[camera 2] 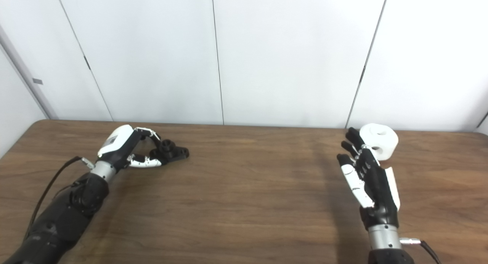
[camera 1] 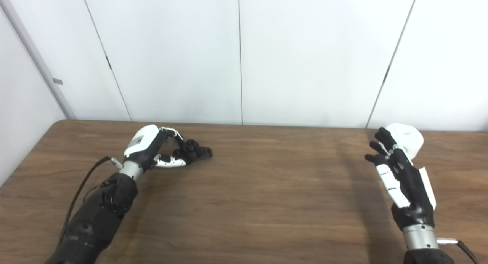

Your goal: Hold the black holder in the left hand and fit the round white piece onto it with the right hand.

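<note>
Left hand (camera 1: 152,149) curled with fingers bent; right hand (camera 1: 400,180) upright, fingers spread.

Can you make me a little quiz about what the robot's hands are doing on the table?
1. True or false: the left hand has its fingers around the black holder on the wooden table.
2. Which thing sits just beyond the right hand? A) a red cup B) the round white piece C) a blue box
3. Fill in: the right hand's fingers are spread ____, holding nothing.

Key
1. True. The fingers curl around the holder, which still sits on the table.
2. B. The white piece has a hole in its top.
3. Apart. The hand is open beside the white piece.
</note>
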### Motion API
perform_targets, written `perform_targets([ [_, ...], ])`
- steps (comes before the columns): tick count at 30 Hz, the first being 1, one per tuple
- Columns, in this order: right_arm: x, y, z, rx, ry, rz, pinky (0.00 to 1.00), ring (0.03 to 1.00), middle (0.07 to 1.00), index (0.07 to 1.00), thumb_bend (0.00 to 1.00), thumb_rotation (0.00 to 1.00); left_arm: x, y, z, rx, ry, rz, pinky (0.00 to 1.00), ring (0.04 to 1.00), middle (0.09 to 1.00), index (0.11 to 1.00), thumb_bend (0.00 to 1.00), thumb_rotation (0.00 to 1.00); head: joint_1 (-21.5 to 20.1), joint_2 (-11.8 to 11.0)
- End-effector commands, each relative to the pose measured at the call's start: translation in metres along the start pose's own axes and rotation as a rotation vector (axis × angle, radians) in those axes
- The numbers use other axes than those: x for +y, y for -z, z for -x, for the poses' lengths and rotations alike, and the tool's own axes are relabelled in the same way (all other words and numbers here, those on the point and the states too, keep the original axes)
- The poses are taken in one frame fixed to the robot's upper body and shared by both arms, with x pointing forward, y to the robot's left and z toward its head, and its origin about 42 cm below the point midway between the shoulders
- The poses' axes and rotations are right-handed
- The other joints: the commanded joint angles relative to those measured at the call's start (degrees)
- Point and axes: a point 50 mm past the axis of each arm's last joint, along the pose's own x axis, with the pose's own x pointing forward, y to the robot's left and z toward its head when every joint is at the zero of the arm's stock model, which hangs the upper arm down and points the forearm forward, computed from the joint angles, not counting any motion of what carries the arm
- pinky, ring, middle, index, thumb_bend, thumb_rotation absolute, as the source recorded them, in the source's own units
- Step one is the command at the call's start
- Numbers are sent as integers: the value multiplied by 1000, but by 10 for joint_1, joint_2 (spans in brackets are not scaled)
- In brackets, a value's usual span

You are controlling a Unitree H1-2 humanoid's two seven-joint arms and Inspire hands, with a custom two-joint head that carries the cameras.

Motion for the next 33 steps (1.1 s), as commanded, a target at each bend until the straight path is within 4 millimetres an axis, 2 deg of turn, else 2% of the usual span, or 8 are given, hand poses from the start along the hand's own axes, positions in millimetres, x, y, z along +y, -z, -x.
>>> perform_targets([
  [1, 0, -20, -13, -114, -1, -4, 781, 880, 911, 894, 313, 649, 22, -8, -12, -46, -66, -22, 776, 793, 718, 487, 518, 58, 0, 0],
  [9, 0, -20, -14, -115, 7, 11, 782, 878, 904, 890, 334, 674, 16, -11, -11, -56, -54, -22, 763, 790, 720, 486, 518, 59, -1, 3],
  [22, -7, -36, -27, -151, 27, 7, 788, 881, 903, 888, 351, 680, -3, -22, -2, -110, -14, 14, 796, 791, 720, 486, 518, 62, -3, 9],
  [33, -5, -41, -28, -155, 30, 11, 769, 870, 895, 879, 359, 679, -15, -32, 2, -158, 10, 31, 758, 796, 716, 486, 517, 66, -10, 13],
])
